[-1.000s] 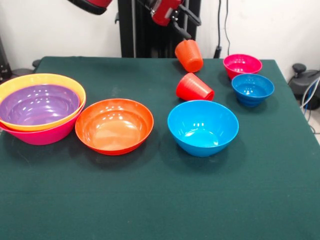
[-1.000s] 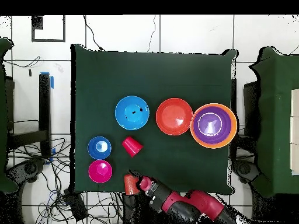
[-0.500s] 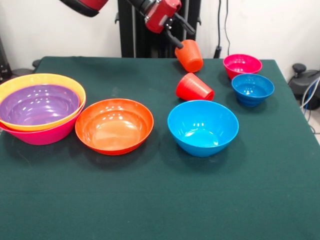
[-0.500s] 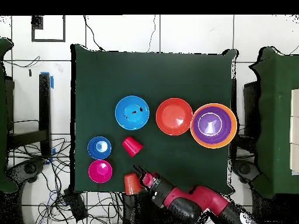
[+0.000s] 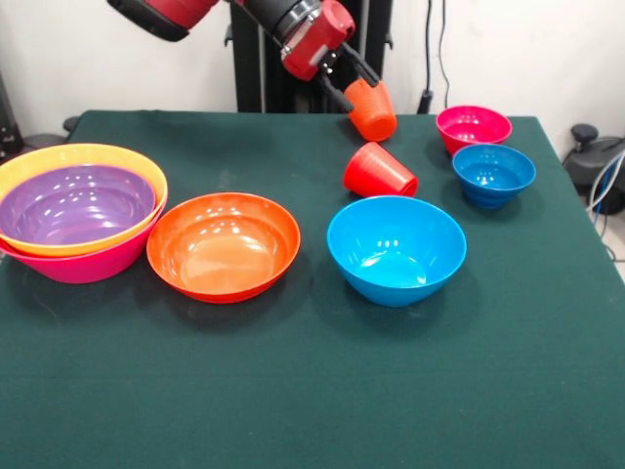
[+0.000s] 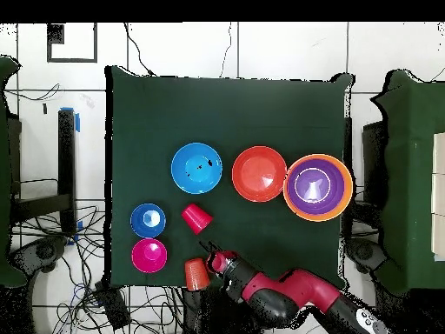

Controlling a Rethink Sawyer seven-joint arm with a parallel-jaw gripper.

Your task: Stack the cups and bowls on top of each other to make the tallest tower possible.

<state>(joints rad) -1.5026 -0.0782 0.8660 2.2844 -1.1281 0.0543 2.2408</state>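
At the desk's robot-side edge, the open jaws are above and beside the orange cup; one dark finger passes in front of the cup in the front view, not clamping it, and whether it touches the cup cannot be told. Step in hand, by judgement: reaching toward the red cup; the orange cup lies on its side. Next move calls for a firm grip on the cup wall, a lift clear of the desk, and a carry toward the tower. Item: red cup, lying tipped on its side just forward of the jaws, away from the robot, apart from the orange cup. Item: small magenta bowl, near the jaws, beyond the orange cup, upright, empty. Item: small blue bowl, just beside the magenta one, farther from the robot, upright, empty. Item: medium blue bowl, beyond the red cup from the jaws, upright, empty. Item: red-orange bowl, well apart from the jaws, upright, empty; whether a second is nested beneath cannot be told. Item: tower, farthest from the jaws, comprising big pink bowl holding yellow-orange bowl, which holds purple bowl; the purple bowl is empty.
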